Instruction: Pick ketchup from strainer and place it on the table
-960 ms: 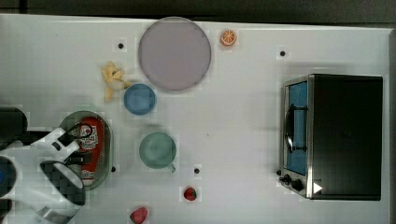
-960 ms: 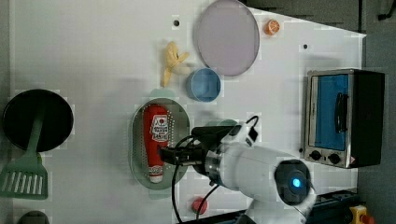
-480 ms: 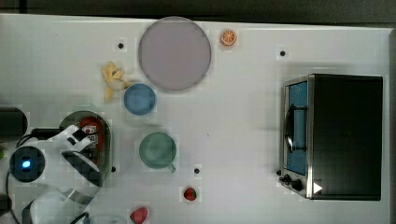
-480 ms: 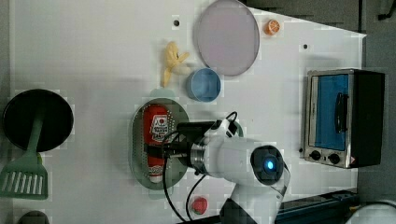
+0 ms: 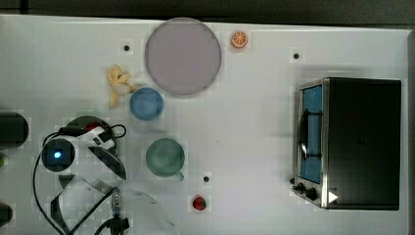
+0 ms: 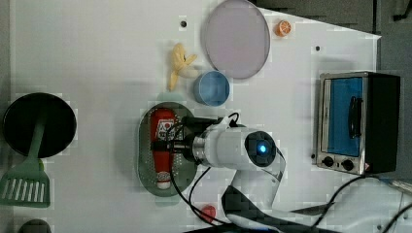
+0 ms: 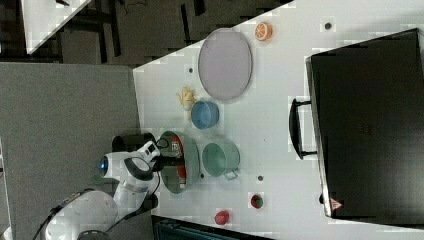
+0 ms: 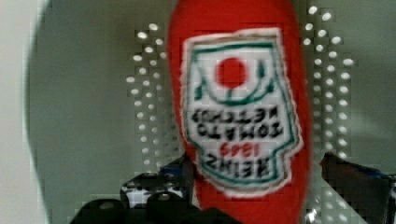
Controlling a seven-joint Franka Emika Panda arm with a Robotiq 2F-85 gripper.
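The ketchup (image 6: 163, 127) is a red bottle with a white label, lying lengthwise in the pale green strainer (image 6: 145, 167) on the white table (image 5: 244, 122). My gripper (image 6: 165, 144) is down in the strainer, across the bottle's middle. In the wrist view the ketchup (image 8: 238, 107) lies between the two dark fingers (image 8: 357, 177), and a thin gap shows on one side, so the gripper (image 8: 261, 191) is open around it. The perforated strainer (image 8: 93, 93) floor shows on both sides. From the top, the wrist covers most of the strainer (image 5: 80, 120), with a bit of the red ketchup (image 5: 92, 127) showing.
A green cup (image 5: 165, 156) stands close to the strainer, with a blue cup (image 5: 146, 103), a banana (image 5: 117, 83) and a purple plate (image 5: 182, 55) beyond. A strawberry (image 5: 198, 202), a toaster oven (image 5: 352, 142), a black pan (image 6: 39, 124) and a green spatula (image 6: 26, 182) lie further off.
The arm has swung over the strainer and the gripper has come down around the middle of the ketchup. The bottle has not moved.
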